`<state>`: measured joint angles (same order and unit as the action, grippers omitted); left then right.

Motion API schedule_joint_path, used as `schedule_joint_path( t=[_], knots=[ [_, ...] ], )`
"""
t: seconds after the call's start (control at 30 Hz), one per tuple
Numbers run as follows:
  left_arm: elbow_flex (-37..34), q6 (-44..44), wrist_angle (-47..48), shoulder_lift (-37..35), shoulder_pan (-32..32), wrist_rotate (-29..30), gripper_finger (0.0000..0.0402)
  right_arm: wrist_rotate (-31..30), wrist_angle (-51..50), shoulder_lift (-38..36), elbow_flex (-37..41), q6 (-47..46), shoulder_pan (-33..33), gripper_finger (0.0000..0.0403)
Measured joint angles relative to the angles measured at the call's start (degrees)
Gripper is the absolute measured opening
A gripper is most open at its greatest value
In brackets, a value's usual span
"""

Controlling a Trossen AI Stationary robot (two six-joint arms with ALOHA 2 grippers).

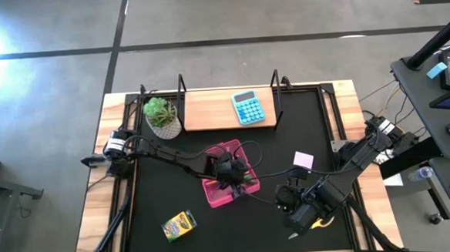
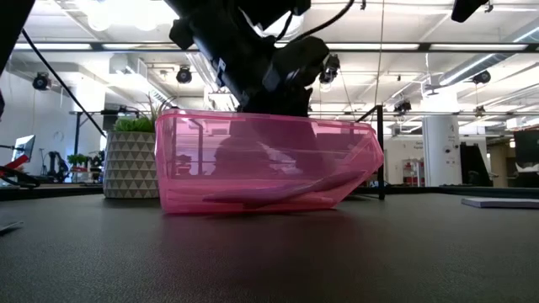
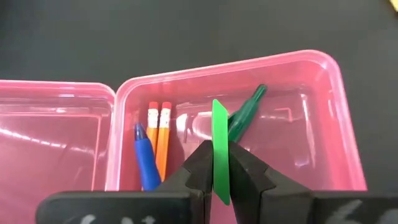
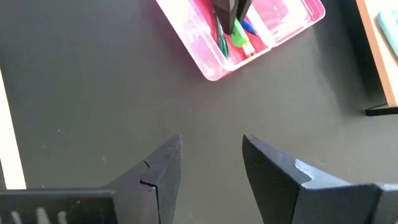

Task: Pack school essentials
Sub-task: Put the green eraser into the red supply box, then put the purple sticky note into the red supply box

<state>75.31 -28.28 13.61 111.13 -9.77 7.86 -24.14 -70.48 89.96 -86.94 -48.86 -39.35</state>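
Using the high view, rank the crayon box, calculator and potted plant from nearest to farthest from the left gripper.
From the left gripper, over the pink case:
1. Crayon box, near the table's front edge.
2. Calculator, at the back.
3. Potted plant, also at the back.

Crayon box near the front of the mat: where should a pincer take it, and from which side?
The crayon box lies flat and skewed on the black mat, clear of the pink case. Probably best to come straight down, closing the pincer across its two long edges at mid-length, wrist turned to match its skew.
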Motion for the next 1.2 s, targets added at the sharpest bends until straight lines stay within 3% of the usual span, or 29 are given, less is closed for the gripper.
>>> schedule_joint_path(
  t=[0.17, 0.4, 0.53, 0.8, 0.97, 1.2],
  knots=[
    [0.00, -0.12, 0.12, -0.15, 0.07, 0.08, 0.0048, 0.00, -0.02, 0.02, 0.04, -0.04, 0.00, 0.0160],
    [0.00, -1.37, 0.15, -0.15, 0.40, 0.62, 0.0131, 0.11, -0.08, 0.02, 0.04, -0.15, 0.00, 0.0160],
    [0.72, -1.37, 0.41, -0.99, 0.52, 0.66, 0.0158, 3.70, -1.86, -0.24, 0.04, -1.31, 0.00, 0.0160],
    [2.32, -1.35, 0.40, -7.61, 0.14, -0.52, 0.0164, 11.88, -8.92, -0.55, 0.22, -3.73, -0.45, 0.0160],
    [2.29, -1.37, -1.41, -12.71, -1.26, -0.50, 0.0164, 12.14, -14.30, -0.60, 1.51, -3.23, -0.92, 0.0160],
    [2.30, -1.36, -7.03, -16.85, -4.40, -0.42, 0.0164, 12.40, -12.07, -5.52, 12.01, -4.24, 2.29, 0.0160]
  ],
)
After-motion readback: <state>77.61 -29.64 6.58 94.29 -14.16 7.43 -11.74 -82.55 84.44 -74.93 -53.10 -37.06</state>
